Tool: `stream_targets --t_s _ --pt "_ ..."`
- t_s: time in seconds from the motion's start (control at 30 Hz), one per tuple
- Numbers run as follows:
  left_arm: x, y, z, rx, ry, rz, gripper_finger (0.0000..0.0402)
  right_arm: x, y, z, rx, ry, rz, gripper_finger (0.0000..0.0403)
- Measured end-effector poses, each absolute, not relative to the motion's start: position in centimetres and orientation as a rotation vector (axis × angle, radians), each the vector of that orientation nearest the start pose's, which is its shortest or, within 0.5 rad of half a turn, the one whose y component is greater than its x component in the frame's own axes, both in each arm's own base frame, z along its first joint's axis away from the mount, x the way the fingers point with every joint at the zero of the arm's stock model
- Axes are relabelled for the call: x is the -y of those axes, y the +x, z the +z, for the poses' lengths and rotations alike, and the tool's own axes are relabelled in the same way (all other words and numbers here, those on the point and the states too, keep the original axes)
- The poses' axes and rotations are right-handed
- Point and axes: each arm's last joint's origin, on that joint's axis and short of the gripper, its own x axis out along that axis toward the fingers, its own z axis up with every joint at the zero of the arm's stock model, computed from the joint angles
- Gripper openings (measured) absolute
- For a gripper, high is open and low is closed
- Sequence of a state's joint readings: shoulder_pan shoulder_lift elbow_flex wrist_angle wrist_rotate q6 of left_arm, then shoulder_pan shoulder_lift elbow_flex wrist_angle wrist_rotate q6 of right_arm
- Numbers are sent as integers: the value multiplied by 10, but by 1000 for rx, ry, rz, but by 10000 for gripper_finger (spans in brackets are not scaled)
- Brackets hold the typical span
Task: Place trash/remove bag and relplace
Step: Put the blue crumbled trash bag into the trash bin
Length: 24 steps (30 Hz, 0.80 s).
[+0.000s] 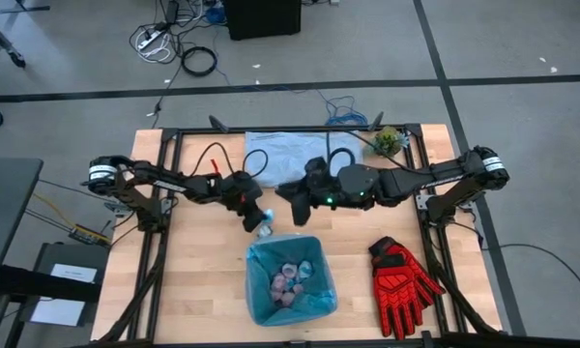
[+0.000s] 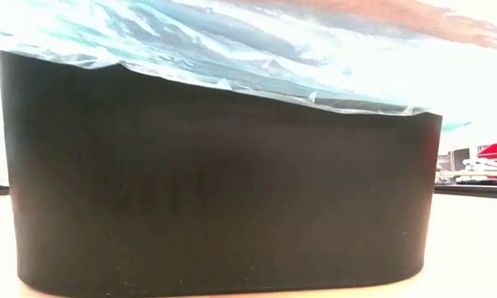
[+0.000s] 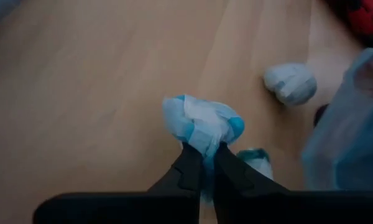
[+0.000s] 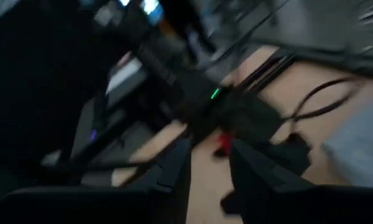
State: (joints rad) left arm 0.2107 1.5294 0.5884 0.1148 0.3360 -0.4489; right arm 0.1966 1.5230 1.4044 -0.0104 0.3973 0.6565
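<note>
My left gripper (image 1: pixel 254 220) is shut on a white and light blue paper wad (image 3: pixel 202 124), just beyond the far rim of the black bin (image 2: pixel 215 199). The bin is lined with the cyan-blue bag (image 1: pixel 290 280), whose edge is folded over the rim (image 2: pixel 257 79). Several pink, blue and white wads (image 1: pixel 290 280) lie inside it. Two more wads lie on the table by the bin, one whitish (image 3: pixel 290 83) and one partly hidden by my fingers (image 3: pixel 256 163). My right gripper (image 1: pixel 292 203) is open and empty, above the table right of the left gripper. My left gripper pinches the wad's left side between its two fingertips (image 3: pixel 189 165). The fingers slant down at it from the table's left and far side. The wad sticks out past the fingertips and looks clear of the table.
A red and black glove (image 1: pixel 401 285) lies right of the bin. A paler grey-blue bag (image 1: pixel 285 150) lies flat at the table's far edge, with a small green plant (image 1: pixel 387 142) to its right. Bare wood shows left of the bin (image 1: pixel 184 280).
</note>
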Motion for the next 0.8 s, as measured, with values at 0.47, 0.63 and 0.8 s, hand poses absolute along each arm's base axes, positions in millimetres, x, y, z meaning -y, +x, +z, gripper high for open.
stream_targets --t_s 0.47,0.63,0.8 --pt "-51 259 272 -771 -250 56 13 -61 346 379 -167 551 -130 21" --pt "-44 236 325 -728 -57 33 13 -59 344 368 -295 541 -112 3" --pt "-29 220 364 -618 -35 -56 13 -59 343 365 -333 530 -91 2"
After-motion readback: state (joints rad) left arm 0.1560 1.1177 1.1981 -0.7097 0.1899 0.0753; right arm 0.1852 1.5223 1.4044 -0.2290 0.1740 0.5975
